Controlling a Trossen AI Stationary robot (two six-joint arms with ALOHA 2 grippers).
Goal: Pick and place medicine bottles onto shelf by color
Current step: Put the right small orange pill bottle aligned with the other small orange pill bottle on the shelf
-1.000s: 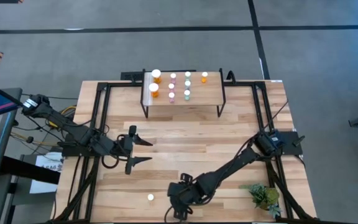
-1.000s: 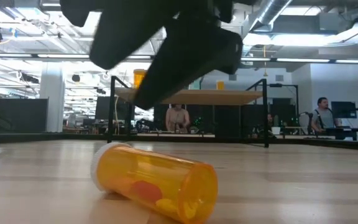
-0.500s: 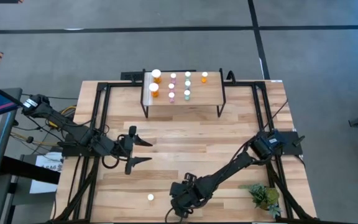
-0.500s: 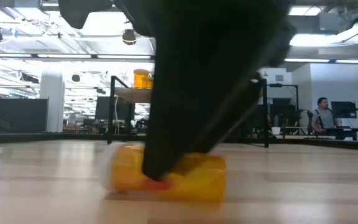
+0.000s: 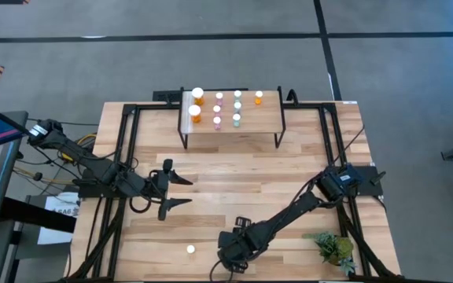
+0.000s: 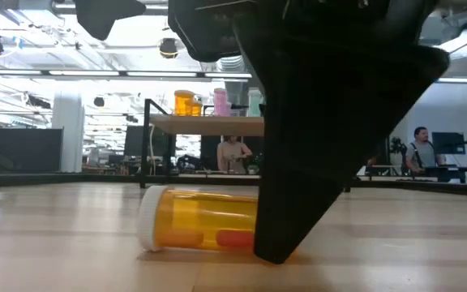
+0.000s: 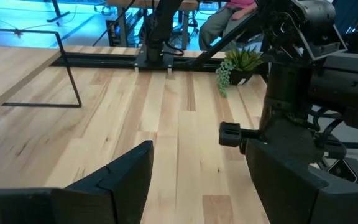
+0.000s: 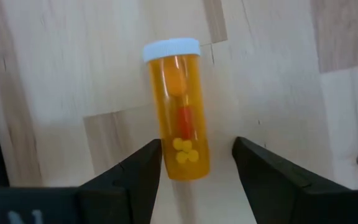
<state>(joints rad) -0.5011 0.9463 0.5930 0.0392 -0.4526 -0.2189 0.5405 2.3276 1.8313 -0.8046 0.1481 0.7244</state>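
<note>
- Right wrist view: right tool [image 8: 194, 165], open, straddles the base of a fallen orange bottle [image 8: 178, 107] on the counter [image 8: 278, 74], poised to grip.
- Left tool [image 5: 181, 191] waits open, empty.

Left arm [image 5: 93, 169]: matte black, jointed links, with loose black cables looped near the wrist and a small white label block at its outer end. Left gripper [image 5: 181, 192]: two dark, tapering, wedge-shaped fingers. Right arm [image 5: 305, 208]: matte black, boxy base housing. Right gripper [image 8: 194, 171]: two black fingers with angular, flat-faced tips.
</note>
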